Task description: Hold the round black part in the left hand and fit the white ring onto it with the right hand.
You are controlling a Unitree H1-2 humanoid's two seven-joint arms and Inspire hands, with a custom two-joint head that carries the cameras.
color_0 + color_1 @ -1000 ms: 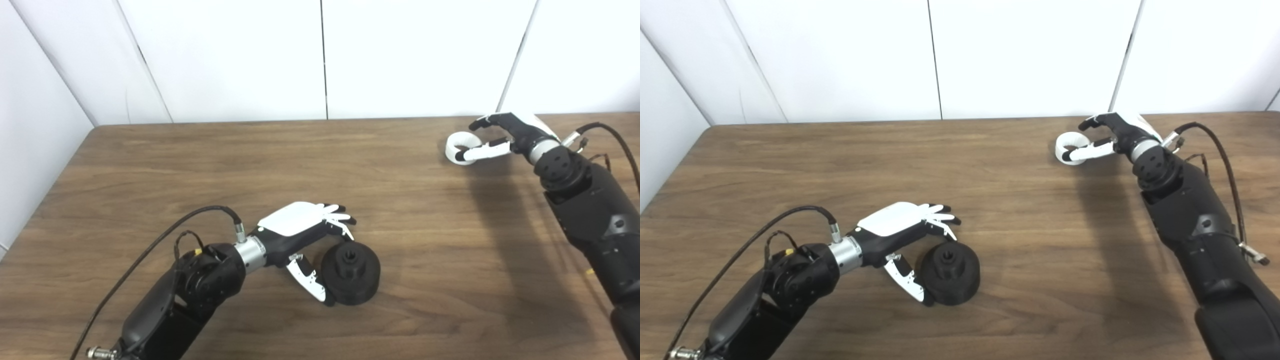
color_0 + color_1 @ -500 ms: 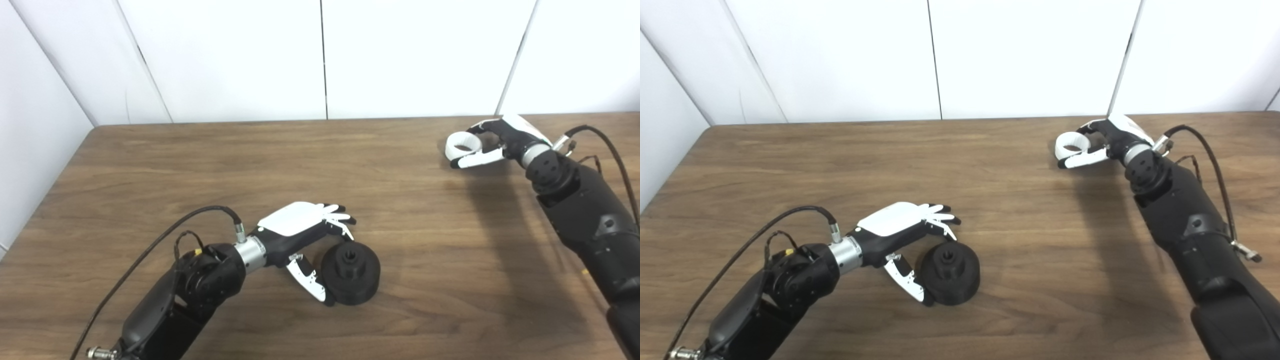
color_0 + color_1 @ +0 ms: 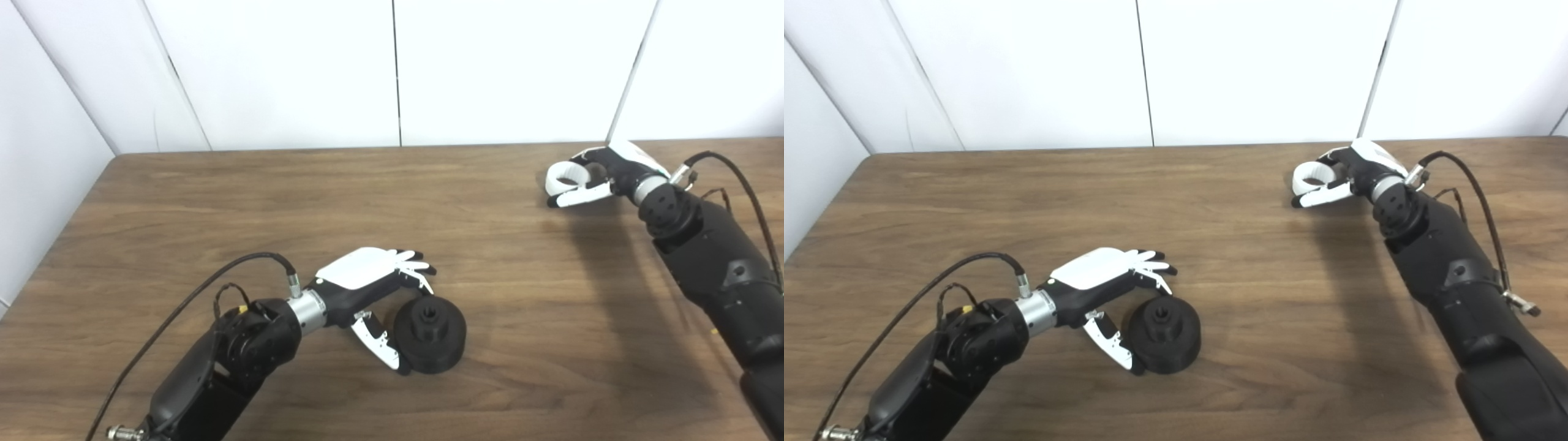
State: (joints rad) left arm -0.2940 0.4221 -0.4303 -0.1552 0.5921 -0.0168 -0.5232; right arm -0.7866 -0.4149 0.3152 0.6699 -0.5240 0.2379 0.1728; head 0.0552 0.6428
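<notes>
Left hand (image 3: 373,288) is spread open around the black part (image 3: 430,334) on the table (image 3: 490,257). Right hand (image 3: 603,177) is open around the ring (image 3: 563,176) far off.

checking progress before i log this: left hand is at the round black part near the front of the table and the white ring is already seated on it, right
Not quite. The white ring is not on the round black part; it is far off at the table's back right, between the right hand's open fingers. The left eye view shows this. The left hand is indeed at the black part near the front.
</notes>
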